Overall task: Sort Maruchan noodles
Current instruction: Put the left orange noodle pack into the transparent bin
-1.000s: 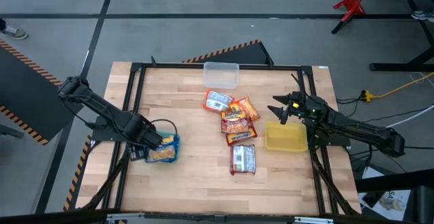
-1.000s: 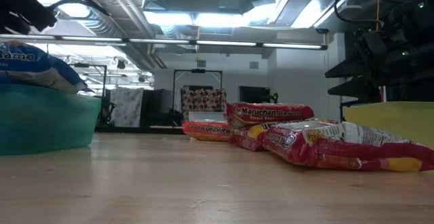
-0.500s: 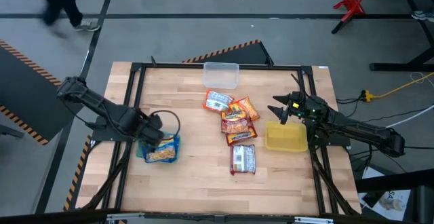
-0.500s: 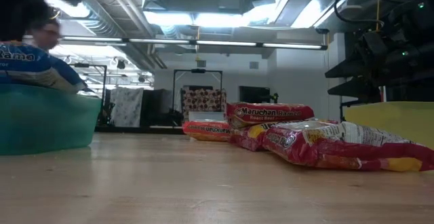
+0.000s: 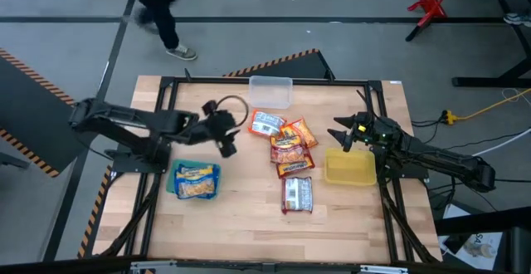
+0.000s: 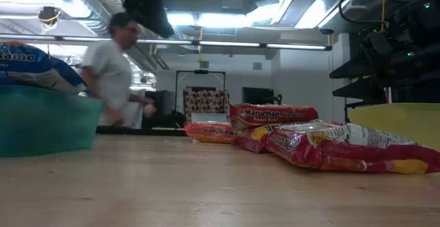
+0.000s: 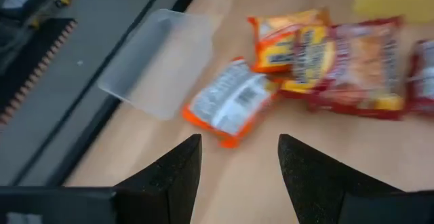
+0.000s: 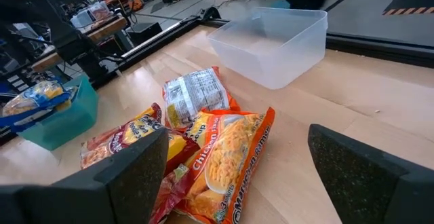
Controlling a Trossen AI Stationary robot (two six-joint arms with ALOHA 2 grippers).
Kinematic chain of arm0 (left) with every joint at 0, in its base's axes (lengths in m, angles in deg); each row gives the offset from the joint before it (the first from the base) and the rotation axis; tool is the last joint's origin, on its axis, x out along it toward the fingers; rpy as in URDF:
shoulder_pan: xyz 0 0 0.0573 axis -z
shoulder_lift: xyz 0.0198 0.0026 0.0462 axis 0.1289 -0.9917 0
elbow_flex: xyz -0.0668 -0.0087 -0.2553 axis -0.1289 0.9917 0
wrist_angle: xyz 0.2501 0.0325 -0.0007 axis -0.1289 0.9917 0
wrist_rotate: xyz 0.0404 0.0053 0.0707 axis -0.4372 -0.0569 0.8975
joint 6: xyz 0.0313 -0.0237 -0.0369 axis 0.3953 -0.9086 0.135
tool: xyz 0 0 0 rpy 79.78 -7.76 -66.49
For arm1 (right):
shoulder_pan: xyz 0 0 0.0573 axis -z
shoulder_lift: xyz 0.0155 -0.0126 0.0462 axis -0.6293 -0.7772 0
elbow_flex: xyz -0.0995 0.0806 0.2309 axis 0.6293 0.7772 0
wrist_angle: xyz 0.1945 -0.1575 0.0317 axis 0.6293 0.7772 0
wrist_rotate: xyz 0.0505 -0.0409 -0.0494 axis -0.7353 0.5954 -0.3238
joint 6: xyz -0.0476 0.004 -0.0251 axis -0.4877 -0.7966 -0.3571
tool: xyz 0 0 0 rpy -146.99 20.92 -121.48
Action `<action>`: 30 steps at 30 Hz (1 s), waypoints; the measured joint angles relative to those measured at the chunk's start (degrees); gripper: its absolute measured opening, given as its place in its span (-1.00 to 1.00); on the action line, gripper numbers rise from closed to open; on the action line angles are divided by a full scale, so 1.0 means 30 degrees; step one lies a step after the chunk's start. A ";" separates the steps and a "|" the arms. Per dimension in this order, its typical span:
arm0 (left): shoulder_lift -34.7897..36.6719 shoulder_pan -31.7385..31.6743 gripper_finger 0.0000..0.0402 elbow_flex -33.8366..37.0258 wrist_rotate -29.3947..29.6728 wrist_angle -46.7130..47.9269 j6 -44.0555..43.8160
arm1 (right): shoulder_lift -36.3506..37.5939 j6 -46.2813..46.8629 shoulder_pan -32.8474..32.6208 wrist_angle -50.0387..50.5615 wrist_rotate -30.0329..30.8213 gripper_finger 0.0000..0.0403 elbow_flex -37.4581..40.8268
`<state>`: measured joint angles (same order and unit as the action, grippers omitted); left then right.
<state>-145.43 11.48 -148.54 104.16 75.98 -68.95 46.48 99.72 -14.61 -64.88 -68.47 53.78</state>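
A pale wooden butcher-block table [image 5: 241,216] in a black metal frame stands on a grey workshop floor; a person [image 6: 113,76] walks past behind it. At the left, a shallow teal plastic bin [image 5: 178,183] holds blue-and-yellow crinkly noodle packets [image 5: 197,181]. Above the bare wood between this bin and the central pile, the left gripper [image 5: 226,139] hangs from an arm stretched inward from the left edge, its fingers [image 7: 169,176] spread moderately and empty. At the far edge lies a clear rectangular plastic bin [image 5: 270,91]. Just in front of it lies an orange-edged packet, printed white back up [image 5: 267,124], beside orange-red packets [image 5: 299,131] that overlap dark red ones [image 5: 290,156]; a red-and-white packet [image 5: 297,194] lies nearest the front. To the right sits a shallow yellow plastic bin [image 5: 349,168]. The right gripper [image 5: 343,134] waits over that bin's far edge, jaws wide and empty.
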 joint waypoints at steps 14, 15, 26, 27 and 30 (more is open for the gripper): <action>-0.5432 -0.6443 -0.05 0.0000 -0.6973 -0.4844 0.7383 | -0.0002 -0.0067 -0.0002 -0.0007 0.0014 0.69 0.0000; -0.5865 -0.6792 -0.05 0.0000 -0.7542 -0.5055 0.7394 | -0.0001 -0.0068 -0.0002 -0.0007 0.0015 0.69 0.0000; -0.8748 -0.8646 -0.05 0.0015 -1.0126 -0.5348 0.7829 | 0.0000 -0.0141 0.0005 -0.0007 0.0007 0.69 0.0000; -0.8748 -0.8692 -0.05 0.0015 -1.0350 -0.5348 0.7843 | -0.0003 -0.0141 0.0002 -0.0007 0.0007 0.69 0.0000; -0.8748 -0.8699 -0.05 0.0015 -1.1069 -0.5280 0.7809 | -0.0002 -0.0148 0.0004 -0.0007 0.0007 0.69 0.0000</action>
<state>-171.68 -14.61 -148.50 70.96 60.14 -45.52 46.47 99.28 -14.59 -64.90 -68.45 53.78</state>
